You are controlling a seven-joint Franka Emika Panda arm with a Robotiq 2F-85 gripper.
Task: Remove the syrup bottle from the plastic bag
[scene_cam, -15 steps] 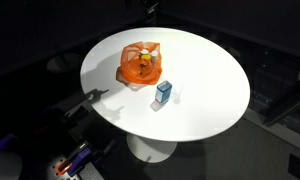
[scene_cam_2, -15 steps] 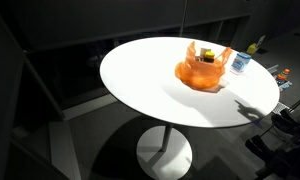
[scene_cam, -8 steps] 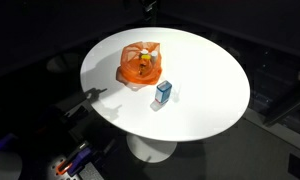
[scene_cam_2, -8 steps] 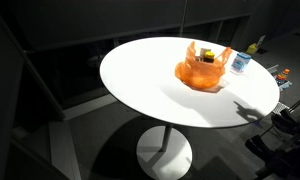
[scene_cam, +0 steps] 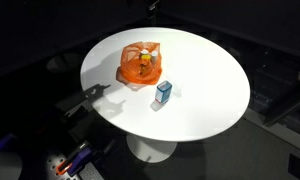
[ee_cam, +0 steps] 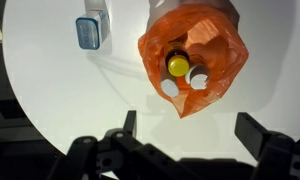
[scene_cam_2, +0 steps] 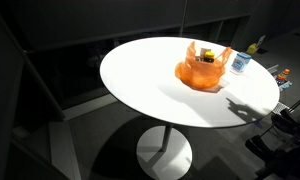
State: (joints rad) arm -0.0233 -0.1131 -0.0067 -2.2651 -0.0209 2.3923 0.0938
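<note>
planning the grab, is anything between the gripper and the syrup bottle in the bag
Nothing visible lies between the open gripper and the bag. Its mouth is open, showing the yellow-capped bottle, but two white caps sit right beside it. The box sits aside.

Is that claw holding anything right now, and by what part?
Nothing. The gripper is open and empty; the yellow-capped bottle sits inside the orange plastic bag.

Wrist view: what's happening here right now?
The arm's pincer hangs open above the round white table, holding nothing. The orange plastic bag lies open below it, with the yellow-capped syrup bottle and two white-capped items inside. A small blue box sits apart beside the bag. Nothing has been grasped yet.
</note>
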